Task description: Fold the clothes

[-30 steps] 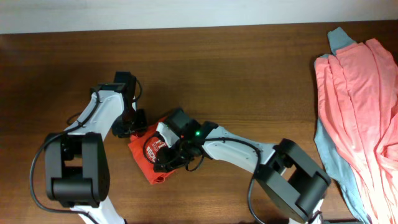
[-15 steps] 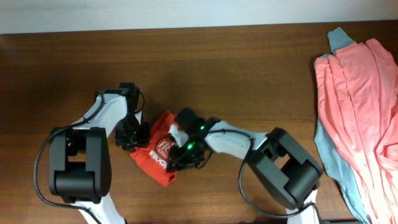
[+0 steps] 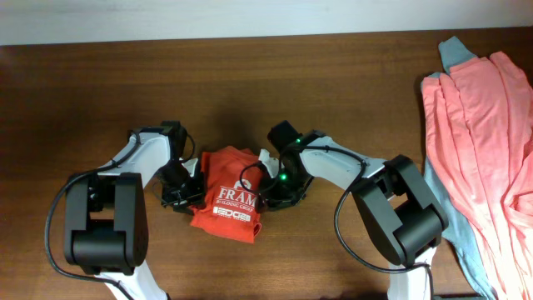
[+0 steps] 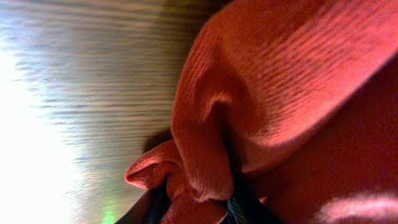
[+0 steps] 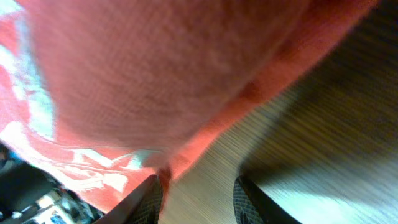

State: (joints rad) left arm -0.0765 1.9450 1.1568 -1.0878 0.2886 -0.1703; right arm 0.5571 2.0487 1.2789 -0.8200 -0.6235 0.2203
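**Overhead and wrist views, folding task.** We take the red shirt (image 3: 226,198) as the reference for every position. It lies bunched into a rough rectangle on the wooden table (image 3: 350,100), on the near half and left of centre. Its white lettering faces up, and the top line reads "FRAM". The smaller print beneath reads "BUILDING GROUP".

The left gripper (image 3: 185,190) sits at the shirt's left edge. In the left wrist view we see its dark fingers (image 4: 241,210) closed on a puckered fold of the red cloth. Bare wood shows to one side of that fold.

The right gripper (image 3: 268,185) sits at the shirt's right edge, touching it. In the right wrist view its two fingers (image 5: 144,200) stand apart with bare wood visible between them. The shirt's printed hem hangs just beside one finger and fills the upper part of that view.

Well to the right of the shirt, at the table's right edge, we see a pink garment (image 3: 483,142) spread in long folds. It lies over a grey garment (image 3: 454,52), which shows at the far corner and along the pile's left side.

Farthest from the shirt, beyond the table's far edge, runs a pale wall (image 3: 250,17).
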